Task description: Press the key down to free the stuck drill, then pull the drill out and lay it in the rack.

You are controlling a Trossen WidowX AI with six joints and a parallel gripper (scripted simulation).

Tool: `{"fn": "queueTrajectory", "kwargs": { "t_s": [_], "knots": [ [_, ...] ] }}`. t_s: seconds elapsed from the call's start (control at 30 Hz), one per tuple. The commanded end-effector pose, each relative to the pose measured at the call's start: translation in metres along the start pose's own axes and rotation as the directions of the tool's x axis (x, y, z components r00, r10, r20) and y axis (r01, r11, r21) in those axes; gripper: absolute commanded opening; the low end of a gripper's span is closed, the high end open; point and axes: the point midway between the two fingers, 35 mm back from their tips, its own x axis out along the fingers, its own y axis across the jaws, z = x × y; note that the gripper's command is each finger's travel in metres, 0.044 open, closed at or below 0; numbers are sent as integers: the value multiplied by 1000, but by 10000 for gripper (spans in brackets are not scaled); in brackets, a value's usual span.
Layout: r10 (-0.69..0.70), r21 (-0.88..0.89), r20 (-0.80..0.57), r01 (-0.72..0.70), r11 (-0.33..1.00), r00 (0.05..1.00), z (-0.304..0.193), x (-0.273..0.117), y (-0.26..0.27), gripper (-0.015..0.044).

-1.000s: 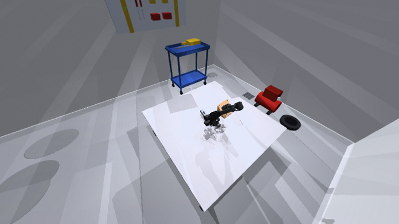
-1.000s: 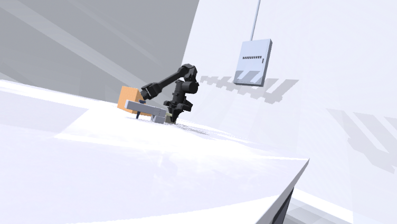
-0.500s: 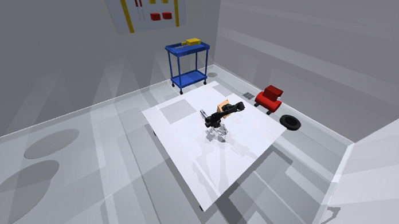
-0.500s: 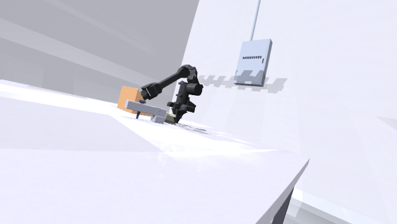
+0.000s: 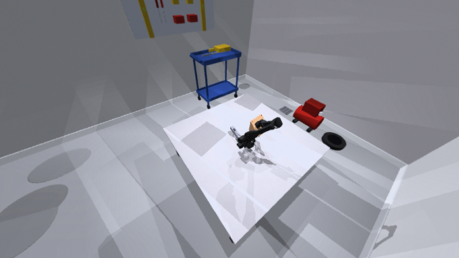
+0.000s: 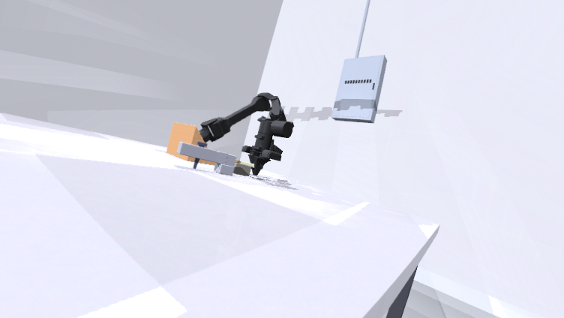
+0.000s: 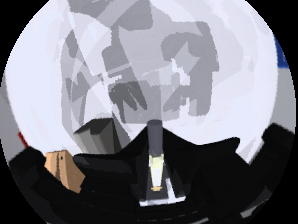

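My gripper (image 5: 246,147) (image 6: 256,174) (image 7: 152,128) is shut on the drill (image 6: 245,163) (image 7: 155,131), low over the table. The drill has a dark grey round end and a pale yellow part, seen between the fingers in the wrist view. Its yellow part points at the end of the long grey holder (image 5: 234,130) (image 6: 207,153); whether it is clear of the holder I cannot tell. The dark blue key (image 6: 196,163) stands upright through the holder, its head on top. A dark grey-brown block (image 6: 242,170) (image 7: 96,137), apparently the rack, sits beside the gripper.
An orange block (image 5: 255,123) (image 6: 179,138) (image 7: 62,170) stands on the white table (image 5: 205,172) (image 6: 244,253) near the arm's base, behind the holder. A blue cart (image 5: 217,89), a red machine (image 5: 308,117) and a black tyre (image 5: 325,140) stand beyond the table.
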Motion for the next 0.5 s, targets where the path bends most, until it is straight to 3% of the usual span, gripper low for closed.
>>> {"fn": "queueTrajectory", "kwargs": {
  "t_s": [0.0,0.47],
  "knots": [
    [0,3,4,0,1000,1000,6,-1,0,0],
    [0,3,4,0,1000,1000,17,-4,0,0]
  ]
}}
